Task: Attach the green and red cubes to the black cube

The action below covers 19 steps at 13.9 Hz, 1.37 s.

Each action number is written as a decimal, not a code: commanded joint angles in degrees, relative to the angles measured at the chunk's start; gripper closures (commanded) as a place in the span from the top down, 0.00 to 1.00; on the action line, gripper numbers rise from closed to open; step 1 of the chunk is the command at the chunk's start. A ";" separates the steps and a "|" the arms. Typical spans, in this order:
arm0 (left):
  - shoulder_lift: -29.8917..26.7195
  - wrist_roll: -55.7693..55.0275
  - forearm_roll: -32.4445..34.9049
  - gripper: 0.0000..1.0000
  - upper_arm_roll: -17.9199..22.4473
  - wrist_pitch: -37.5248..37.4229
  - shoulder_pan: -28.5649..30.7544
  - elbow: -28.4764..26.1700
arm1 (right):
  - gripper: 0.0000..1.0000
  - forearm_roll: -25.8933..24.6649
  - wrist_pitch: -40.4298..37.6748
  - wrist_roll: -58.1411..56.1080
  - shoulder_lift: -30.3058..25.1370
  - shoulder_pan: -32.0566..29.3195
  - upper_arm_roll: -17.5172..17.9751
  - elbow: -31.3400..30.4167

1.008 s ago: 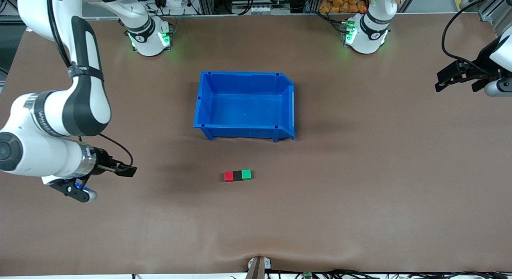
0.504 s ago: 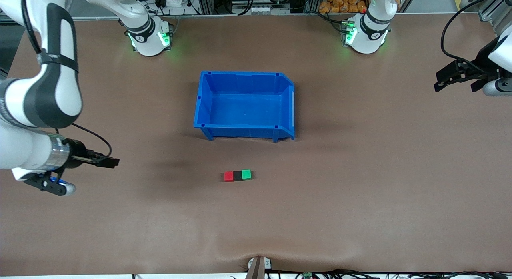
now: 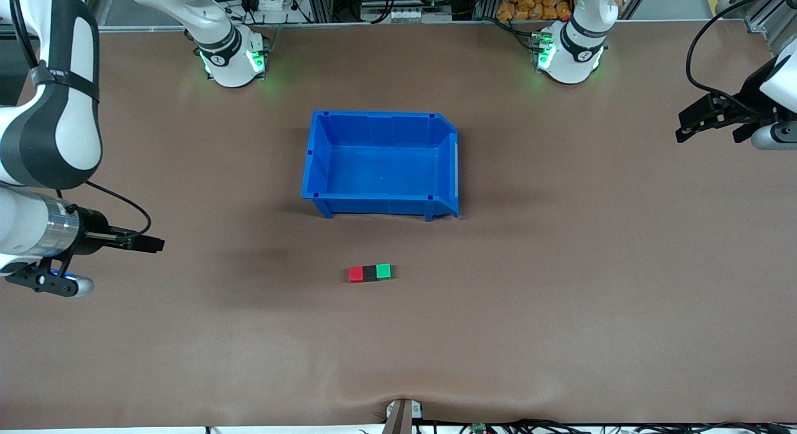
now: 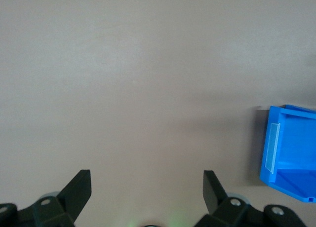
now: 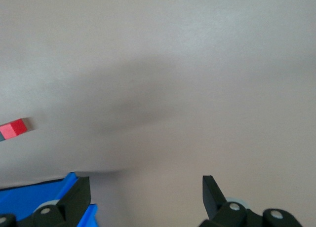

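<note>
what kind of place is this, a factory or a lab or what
Most likely a robotics lab bench. Two arms are bolted along one edge of a brown-covered table, the props are just a blue bin and a row of small cubes, and aluminium framing and cables line the table's edge by the arms' bases.

A: Where is the right arm?
B: It rises from its base at the table's top edge, bends down along the right arm's end of the table, and its forearm lies level above the surface. The right gripper hangs at the wrist there, holding nothing.

A: Its fingers?
B: Spread wide; the right wrist view shows the two black fingertips well apart, with bare table between them.

A: And the left arm?
B: It waits at the left arm's end of the table. The left gripper is up in the air over the surface, fingers parted wide and empty.
</note>
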 commanded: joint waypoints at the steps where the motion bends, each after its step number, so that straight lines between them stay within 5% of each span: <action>1: 0.45 0.97 0.30 1.00 -0.36 -0.95 0.38 1.26 | 1.00 -1.37 -0.60 -2.86 -2.74 -0.86 0.37 -1.30; 19: 0.45 0.97 0.30 1.00 -0.36 -0.95 0.38 1.26 | 1.00 -1.64 -5.17 -5.68 -11.96 -3.76 -1.03 -5.08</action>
